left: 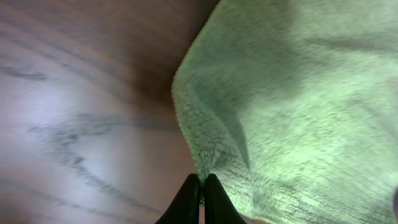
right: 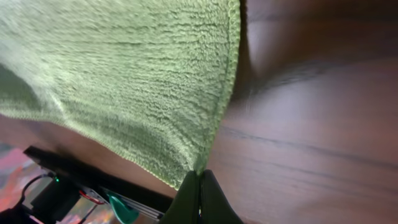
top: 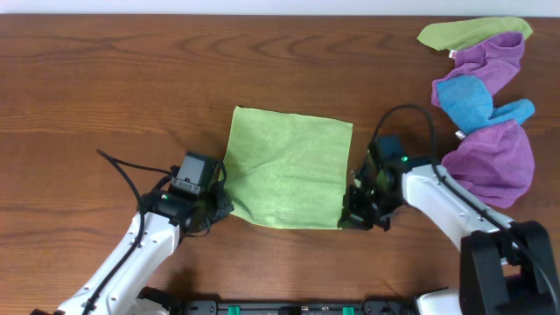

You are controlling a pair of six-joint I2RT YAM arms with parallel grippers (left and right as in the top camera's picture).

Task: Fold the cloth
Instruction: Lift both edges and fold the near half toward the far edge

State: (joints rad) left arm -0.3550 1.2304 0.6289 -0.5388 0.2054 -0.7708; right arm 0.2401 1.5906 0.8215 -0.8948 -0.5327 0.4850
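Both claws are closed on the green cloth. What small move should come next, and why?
Probably raise both corners together and carry them toward the far edge. The left claw and right claw each pinch a near corner of the green cloth, which lies spread flat.

I read the green cloth (right: pixel 124 81) as soft terry, fuzzy and matt, with fine ribbed rows and a stitched edge. The table (top: pixel 105 79) is dark wood grain, smooth with a faint sheen. The pile of cloths (top: pixel 486 105) at the overhead frame's upper right looks similarly soft and matt.
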